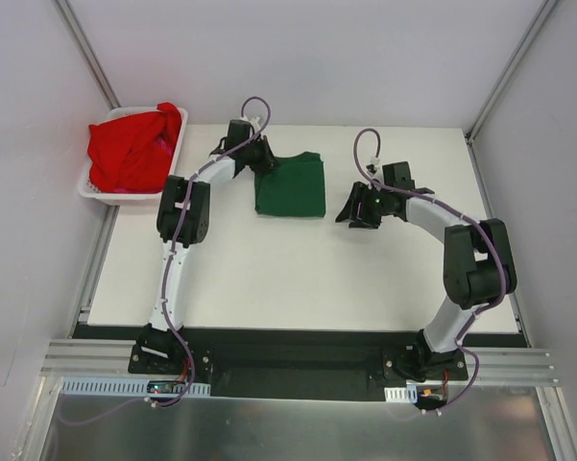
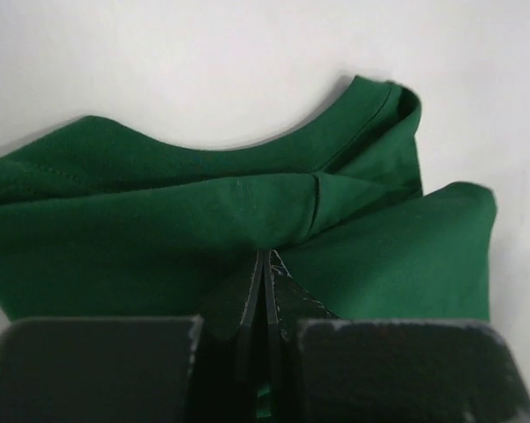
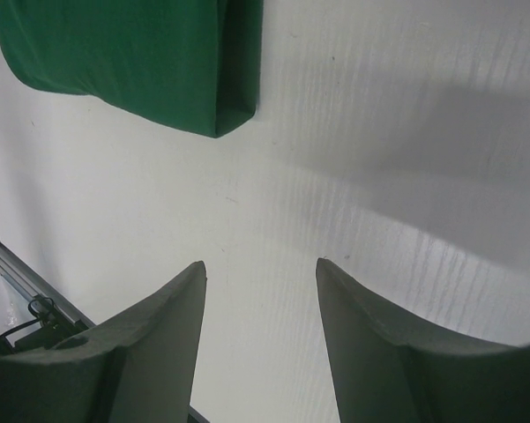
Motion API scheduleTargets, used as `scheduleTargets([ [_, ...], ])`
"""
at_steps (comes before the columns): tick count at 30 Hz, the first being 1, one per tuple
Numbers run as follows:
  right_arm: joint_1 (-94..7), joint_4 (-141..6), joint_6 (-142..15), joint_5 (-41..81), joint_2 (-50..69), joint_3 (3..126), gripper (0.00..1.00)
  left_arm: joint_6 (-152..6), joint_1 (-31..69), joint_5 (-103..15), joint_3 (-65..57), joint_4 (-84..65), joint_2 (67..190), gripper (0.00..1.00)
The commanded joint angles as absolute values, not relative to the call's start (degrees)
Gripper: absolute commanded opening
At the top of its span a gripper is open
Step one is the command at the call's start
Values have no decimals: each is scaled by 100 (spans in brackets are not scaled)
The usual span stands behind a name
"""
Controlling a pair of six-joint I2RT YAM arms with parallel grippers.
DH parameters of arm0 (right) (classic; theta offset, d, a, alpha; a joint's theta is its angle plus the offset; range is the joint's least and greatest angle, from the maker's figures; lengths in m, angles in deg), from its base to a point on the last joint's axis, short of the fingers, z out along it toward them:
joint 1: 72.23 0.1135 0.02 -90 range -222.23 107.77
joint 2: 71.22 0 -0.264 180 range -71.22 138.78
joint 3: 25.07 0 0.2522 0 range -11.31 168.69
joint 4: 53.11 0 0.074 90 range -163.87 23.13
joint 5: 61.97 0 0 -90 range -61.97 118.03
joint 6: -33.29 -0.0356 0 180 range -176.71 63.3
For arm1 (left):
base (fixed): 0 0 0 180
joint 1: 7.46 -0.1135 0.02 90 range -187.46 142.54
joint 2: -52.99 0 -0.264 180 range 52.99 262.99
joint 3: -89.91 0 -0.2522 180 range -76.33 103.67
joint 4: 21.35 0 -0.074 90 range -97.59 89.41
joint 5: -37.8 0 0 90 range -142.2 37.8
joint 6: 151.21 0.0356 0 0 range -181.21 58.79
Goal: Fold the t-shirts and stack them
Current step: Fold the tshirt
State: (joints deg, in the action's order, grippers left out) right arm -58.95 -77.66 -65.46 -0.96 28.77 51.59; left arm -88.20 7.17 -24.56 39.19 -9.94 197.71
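Observation:
A dark green t-shirt (image 1: 292,184) lies folded into a rough square at the back middle of the white table (image 1: 269,279). My left gripper (image 1: 265,158) is shut on its left upper edge; in the left wrist view the closed tips (image 2: 266,257) pinch a fold of the green cloth (image 2: 141,220). My right gripper (image 1: 355,213) is open and empty, just right of the green shirt, over bare table. The right wrist view shows the spread gripper (image 3: 260,264) and a corner of the green shirt (image 3: 132,53). A bright red t-shirt (image 1: 132,146) lies bunched in the basket.
A white slotted basket (image 1: 94,188) stands at the table's back left corner, partly off the edge. Grey walls and metal posts close the back and sides. A black rail (image 1: 288,360) carries the arm bases at the near edge.

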Motion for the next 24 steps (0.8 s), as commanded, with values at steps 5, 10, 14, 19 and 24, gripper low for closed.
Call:
scheduleTargets([
  [5, -5940, -7742, -6462, -220, 2380, 5057, 56, -7844, 976, -3127, 3030, 110, 18668, 0],
  [10, -5940, -7733, -6497, -220, 2230, 4987, 56, -7669, 1187, -3119, 2422, 120, 18246, 0],
  [14, -5940, -7742, -6497, -185, 2098, 4925, 56, -7668, 1468, -3084, 1983, 120, 18026, 0],
  [19, -5949, -7733, -6532, -150, 1905, 4846, 56, -7800, 1750, -3128, 1534, 102, 17806, 0],
  [24, -5949, -7777, -6523, -132, 1756, 4793, 56, -7879, 2022, -3286, 823, -64, 17384, 0],
])
